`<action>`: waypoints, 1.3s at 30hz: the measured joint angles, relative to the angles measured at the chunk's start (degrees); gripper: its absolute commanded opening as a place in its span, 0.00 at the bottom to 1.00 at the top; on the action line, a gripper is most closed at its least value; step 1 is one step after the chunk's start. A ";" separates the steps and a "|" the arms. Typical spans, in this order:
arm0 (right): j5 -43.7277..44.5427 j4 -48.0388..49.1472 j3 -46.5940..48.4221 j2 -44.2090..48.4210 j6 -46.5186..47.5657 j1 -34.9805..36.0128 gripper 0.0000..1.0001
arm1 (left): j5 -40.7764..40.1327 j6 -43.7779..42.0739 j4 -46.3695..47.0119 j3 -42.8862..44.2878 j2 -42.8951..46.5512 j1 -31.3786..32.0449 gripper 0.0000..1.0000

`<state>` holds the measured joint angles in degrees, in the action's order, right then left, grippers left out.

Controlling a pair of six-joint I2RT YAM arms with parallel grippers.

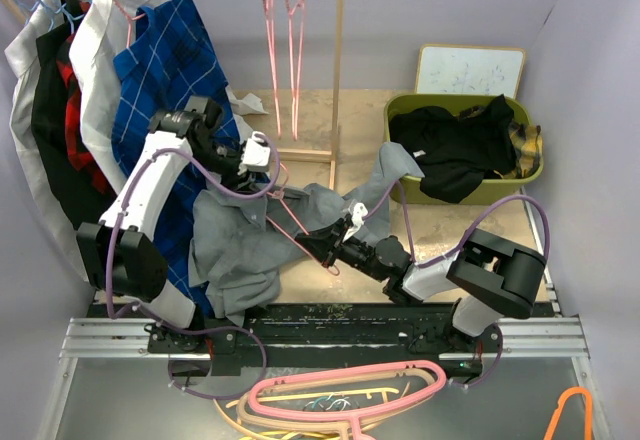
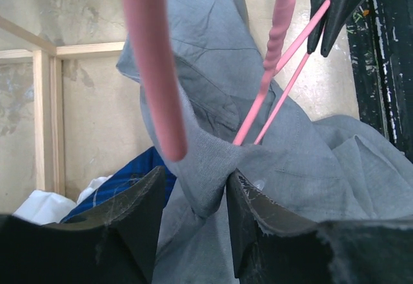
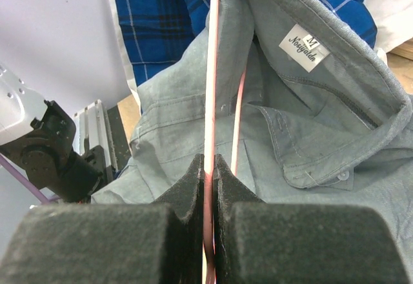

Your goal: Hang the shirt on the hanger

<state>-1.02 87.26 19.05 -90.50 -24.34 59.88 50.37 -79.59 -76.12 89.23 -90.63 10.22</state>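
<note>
1. Right gripper (image 3: 210, 174): pads pressed together on the thin pink wire of the hanger (image 3: 210, 71), which is held above the middle of the table.
2. Left gripper (image 2: 216, 197): closing around a raised fold of the shirt (image 1: 245, 245), just beside the hanger wires.
3. Shirt position: mostly heaped on the left half of the table toward the near edge, with one sleeve trailing toward the right side. The collar is open, with its size label facing the right wrist camera.
4. Done so far, by my reading: the hanger is gripped and both items are brought together, and the wire runs along the open front beside the collar.
5. Left to do: neither shoulder looks seated on the frame, and the hanger arm at the right gripper has yet to go inside. The hanger's far tip is already under cloth.
</note>
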 measured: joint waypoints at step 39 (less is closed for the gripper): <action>11.50 -22.58 -16.72 57.42 -2.08 -0.26 1.00 | 2.73 35.63 6.25 7.69 13.73 2.19 0.00</action>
<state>10.48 64.69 2.33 -33.08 -26.41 59.61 53.10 -43.97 -69.87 96.92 -76.90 12.40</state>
